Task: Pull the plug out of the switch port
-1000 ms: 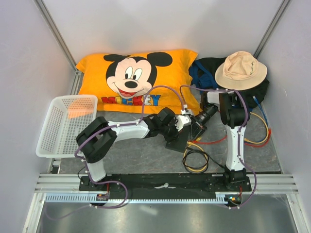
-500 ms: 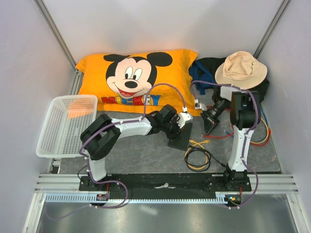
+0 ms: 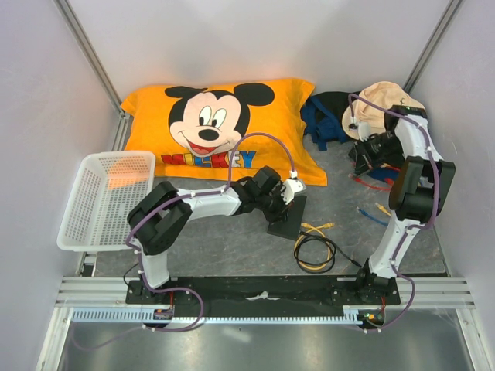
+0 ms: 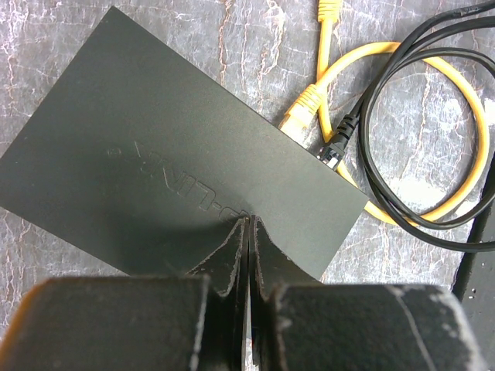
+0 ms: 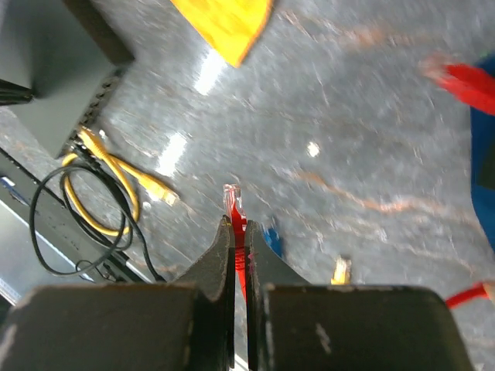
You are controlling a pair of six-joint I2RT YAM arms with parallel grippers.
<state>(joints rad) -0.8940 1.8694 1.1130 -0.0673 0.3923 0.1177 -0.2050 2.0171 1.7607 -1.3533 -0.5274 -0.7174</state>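
Left gripper (image 4: 247, 226), fingers closed, rested on the switch (image 4: 155, 154); right gripper (image 5: 238, 226), at two o'clock, pinched the plug (image 5: 232, 197) (red cable (image 5: 243, 261)).

— Where's the switch (image 4: 178, 166)?
— Flat on the worktop (image 3: 232, 239), thin and matte black, faint raised lettering on top (sockets barely show along one narrow edge).
— And the plug (image 5: 232, 195)?
— Clear, on a red cable (image 5: 240, 259), pinched in the right hand (image 5: 238, 226), well apart from the switch.
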